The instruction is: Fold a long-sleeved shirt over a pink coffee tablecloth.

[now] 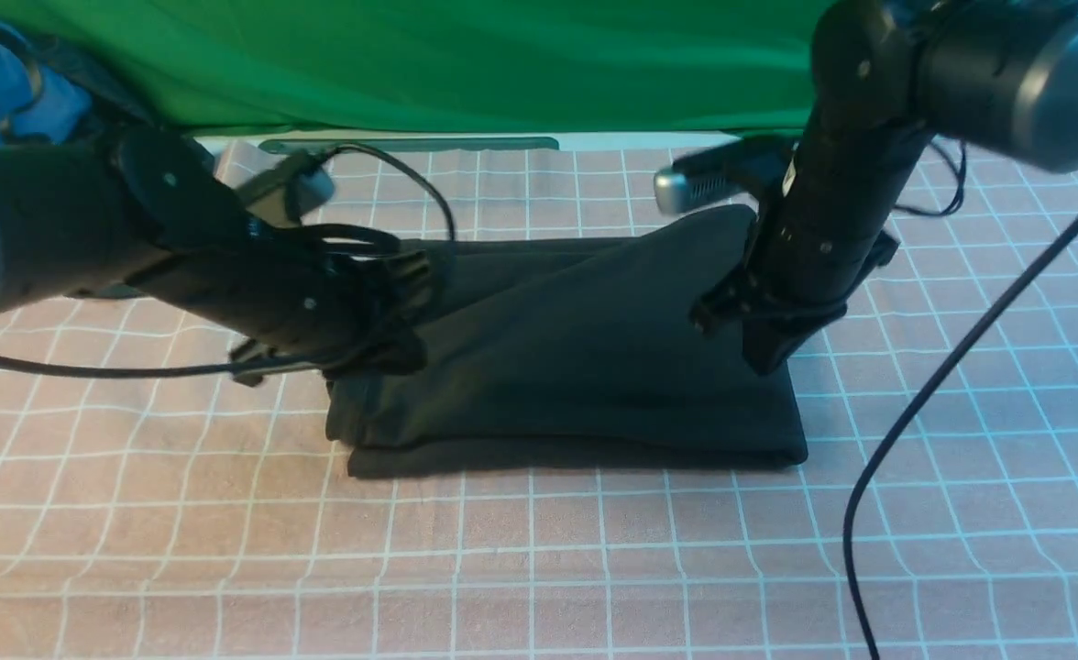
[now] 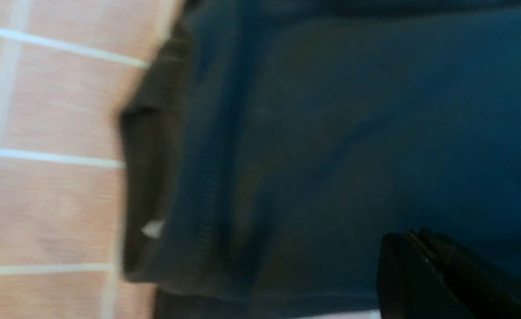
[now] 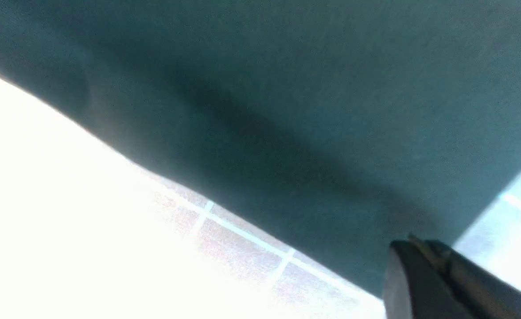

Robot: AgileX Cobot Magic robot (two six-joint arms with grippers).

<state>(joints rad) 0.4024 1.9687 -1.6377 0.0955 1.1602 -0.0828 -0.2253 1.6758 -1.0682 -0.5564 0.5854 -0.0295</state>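
The black long-sleeved shirt [image 1: 576, 367] lies folded into a thick rectangle in the middle of the pink coffee tablecloth [image 1: 539, 550]; its print is hidden. Its top layer lies flat at a slant, reaching farthest back at the far right corner. My left gripper [image 1: 406, 353] is low over the shirt's left edge, jaws pressed together [image 2: 413, 237] against the dark cloth [image 2: 331, 133]. My right gripper [image 1: 764, 357] stands at the right edge, shut [image 3: 413, 243] above the shirt, with the grid cloth [image 3: 243, 252] showing below it.
A green backdrop [image 1: 456, 55] hangs behind the table. A blue garment [image 1: 7, 92] sits at the far left back. A black cable [image 1: 942, 385] from the right arm sweeps down across the cloth on the right. Another cable [image 1: 90, 371] trails left.
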